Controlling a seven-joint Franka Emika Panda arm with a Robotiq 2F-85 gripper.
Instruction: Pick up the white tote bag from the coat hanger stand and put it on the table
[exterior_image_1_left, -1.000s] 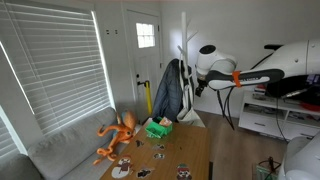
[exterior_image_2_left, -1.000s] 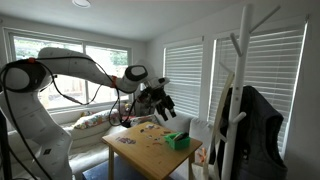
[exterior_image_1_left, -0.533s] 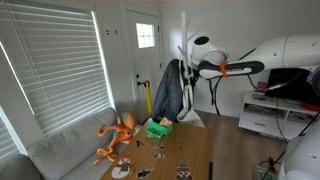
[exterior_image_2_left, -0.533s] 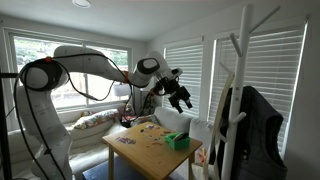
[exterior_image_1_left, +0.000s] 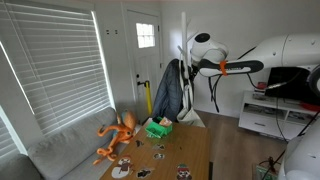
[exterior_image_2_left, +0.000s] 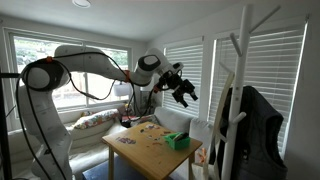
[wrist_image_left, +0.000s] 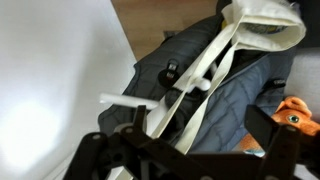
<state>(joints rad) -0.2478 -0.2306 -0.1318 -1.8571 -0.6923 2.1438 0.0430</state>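
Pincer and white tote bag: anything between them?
Wrist view shows nothing between: the pincer faces the white tote bag straps directly, dark jacket behind them.

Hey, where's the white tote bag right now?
In the wrist view the white tote bag lies top right against the dark jacket, its pale straps running down to a prong of the coat hanger stand.

The stand (exterior_image_2_left: 240, 60) is white. On the stand, the jacket (wrist_image_left: 235, 112) is dark blue-grey with a quilted pattern, and the bag (wrist_image_left: 262, 25) is cream-white with pale straps. The table (exterior_image_2_left: 155, 156) is brown wood, the box (exterior_image_2_left: 177, 141) bright green, the toy (exterior_image_1_left: 118, 135) orange.
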